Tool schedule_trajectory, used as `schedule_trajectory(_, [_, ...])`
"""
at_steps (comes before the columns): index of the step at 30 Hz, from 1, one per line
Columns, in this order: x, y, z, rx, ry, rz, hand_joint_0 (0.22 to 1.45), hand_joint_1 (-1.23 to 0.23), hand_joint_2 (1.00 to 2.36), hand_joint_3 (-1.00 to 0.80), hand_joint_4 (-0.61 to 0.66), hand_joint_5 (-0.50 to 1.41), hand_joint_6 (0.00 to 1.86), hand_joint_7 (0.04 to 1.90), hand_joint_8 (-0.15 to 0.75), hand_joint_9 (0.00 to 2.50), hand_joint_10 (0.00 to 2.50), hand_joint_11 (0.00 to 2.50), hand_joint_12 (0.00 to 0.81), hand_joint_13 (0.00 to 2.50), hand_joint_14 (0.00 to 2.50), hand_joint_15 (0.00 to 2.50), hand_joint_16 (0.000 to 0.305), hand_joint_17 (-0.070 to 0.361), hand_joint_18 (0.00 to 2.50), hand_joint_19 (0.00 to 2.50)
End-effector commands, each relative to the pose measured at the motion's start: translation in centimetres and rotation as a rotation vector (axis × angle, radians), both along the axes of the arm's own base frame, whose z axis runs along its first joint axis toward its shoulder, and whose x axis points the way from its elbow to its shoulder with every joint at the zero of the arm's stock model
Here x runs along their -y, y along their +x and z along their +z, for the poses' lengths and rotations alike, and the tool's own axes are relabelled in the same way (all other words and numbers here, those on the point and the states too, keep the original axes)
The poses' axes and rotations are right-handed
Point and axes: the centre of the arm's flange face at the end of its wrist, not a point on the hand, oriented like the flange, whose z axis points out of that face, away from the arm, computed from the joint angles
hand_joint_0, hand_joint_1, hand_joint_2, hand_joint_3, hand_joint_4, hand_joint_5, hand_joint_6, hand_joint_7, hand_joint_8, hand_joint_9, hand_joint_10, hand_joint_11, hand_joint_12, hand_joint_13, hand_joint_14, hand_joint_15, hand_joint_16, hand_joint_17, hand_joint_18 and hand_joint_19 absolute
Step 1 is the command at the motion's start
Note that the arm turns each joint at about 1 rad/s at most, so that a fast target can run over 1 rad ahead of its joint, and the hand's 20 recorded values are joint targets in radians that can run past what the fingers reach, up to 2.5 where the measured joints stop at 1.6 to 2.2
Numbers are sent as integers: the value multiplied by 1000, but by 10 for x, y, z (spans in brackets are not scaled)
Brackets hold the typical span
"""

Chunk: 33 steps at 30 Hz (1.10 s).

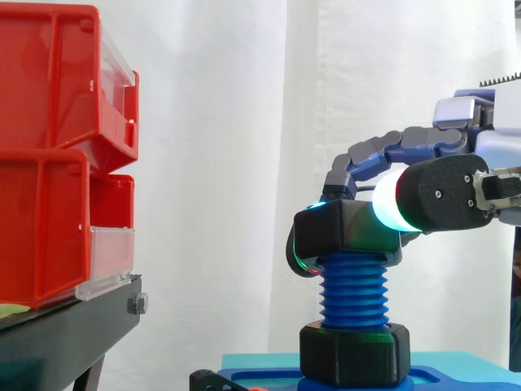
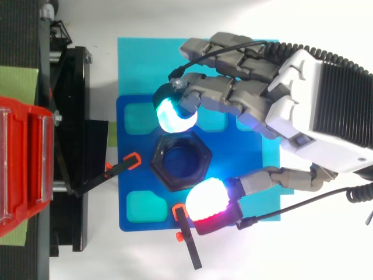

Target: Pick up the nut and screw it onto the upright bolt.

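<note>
A black hex nut (image 1: 342, 232) sits on top of the upright blue threaded bolt (image 1: 354, 293). From above, the nut (image 2: 201, 158) shows the bolt's blue end (image 2: 180, 163) inside its hole. My hand (image 2: 315, 116) reaches in from the right. One cyan-glowing fingertip (image 2: 175, 114) presses the nut's far side and a white-red thumb pad (image 2: 207, 201) presses its near side, so the nut is pinched between them. In the side view the hand (image 1: 448, 191) is level with the nut. A second black hex piece (image 1: 354, 350) sits at the bolt's foot.
The bolt stands on a blue base plate (image 2: 134, 70) held by two black clamps with orange tips (image 2: 125, 163) (image 2: 186, 233). To the left, red bins (image 1: 57, 163) are stacked on a black stand (image 1: 73, 326). A white curtain hangs behind.
</note>
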Motion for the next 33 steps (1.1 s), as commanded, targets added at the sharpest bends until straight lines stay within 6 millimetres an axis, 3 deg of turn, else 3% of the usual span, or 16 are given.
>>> schedule_trajectory(1, [1,0,-1,0,0,-1,555,-596,1000,-500,269,-182,709,1039,323,639,0,5,289,720,0,0,30,69,530,0])
schedule_trajectory(33, [-8,1,1,-3,-44,36,547,-624,1000,-500,265,-181,705,1051,322,637,0,4,292,717,0,0,31,71,537,0])
